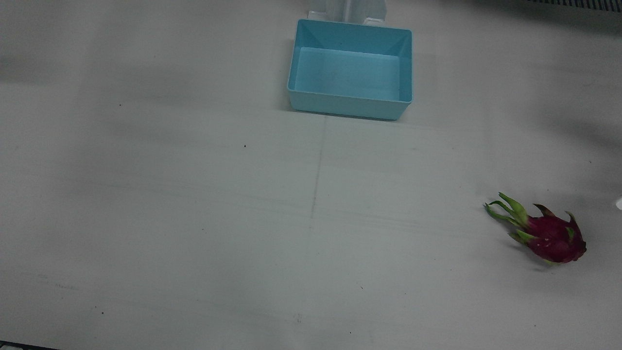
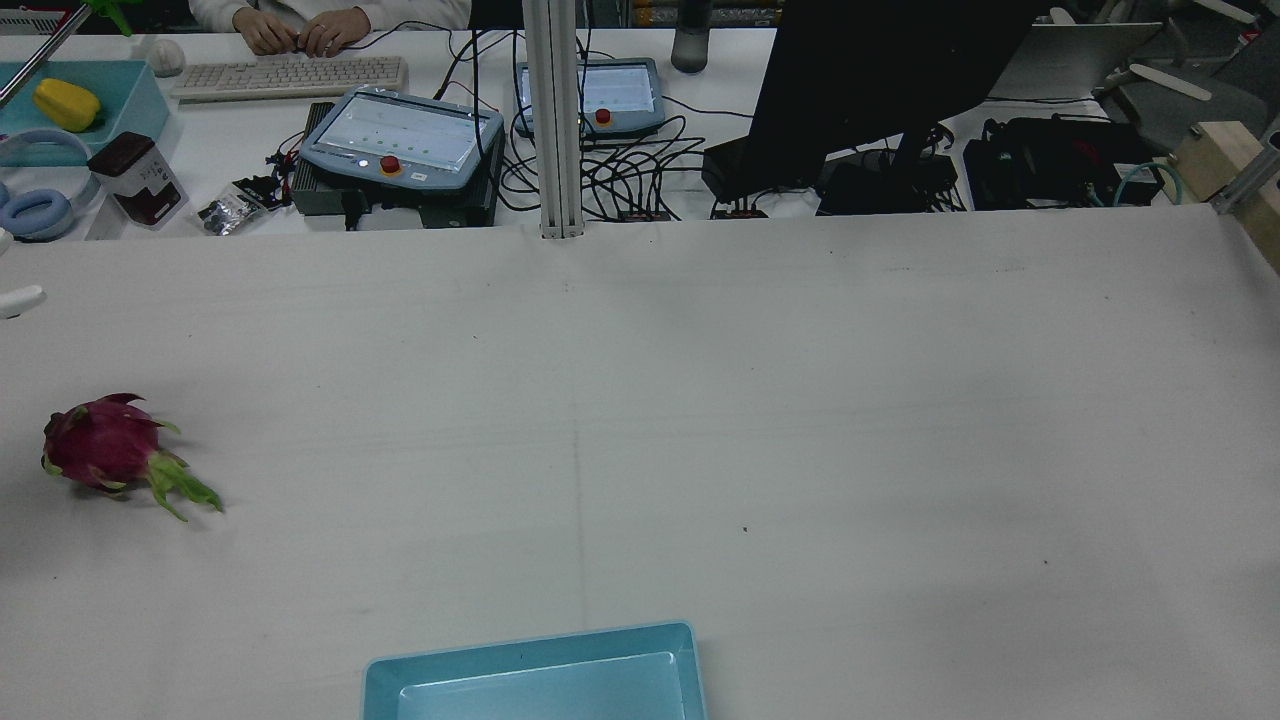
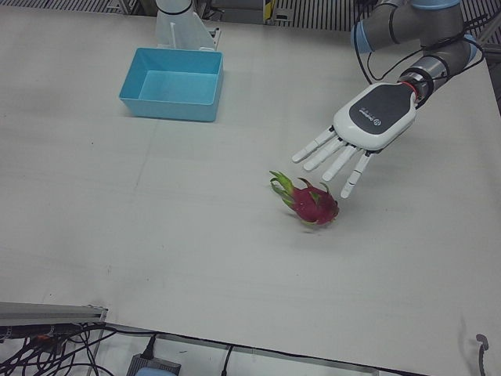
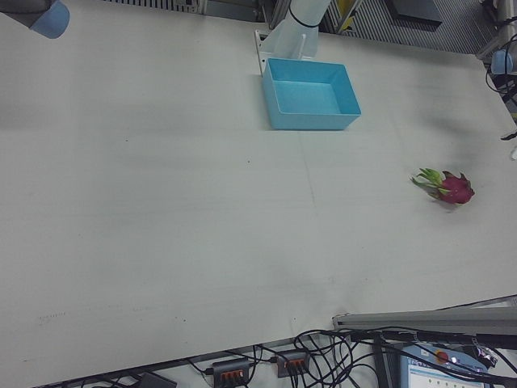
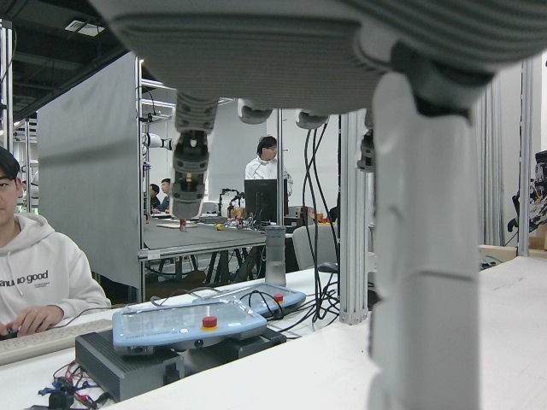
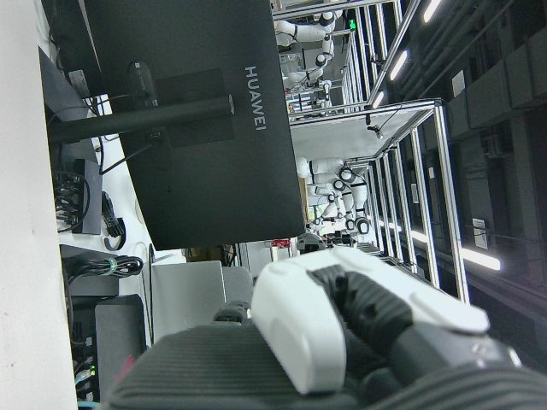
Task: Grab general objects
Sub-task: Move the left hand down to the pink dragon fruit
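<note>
A magenta dragon fruit (image 3: 315, 204) with green leaf tips lies on the white table; it also shows in the front view (image 1: 549, 233), the rear view (image 2: 100, 452) and the right-front view (image 4: 451, 187). My left hand (image 3: 356, 133) is open with its fingers spread flat. It hovers well above and beside the fruit without touching it. Its fingers (image 5: 419, 256) fill part of the left hand view. Of my right hand only a white part (image 6: 342, 325) shows in its own view, high over the table edge; I cannot tell its state.
An empty light blue bin (image 3: 168, 108) stands near the arm pedestals, also in the front view (image 1: 350, 104) and the rear view (image 2: 530, 640). Beyond the table's far edge are teach pendants (image 2: 400, 140), cables, a monitor (image 2: 870, 90) and seated people.
</note>
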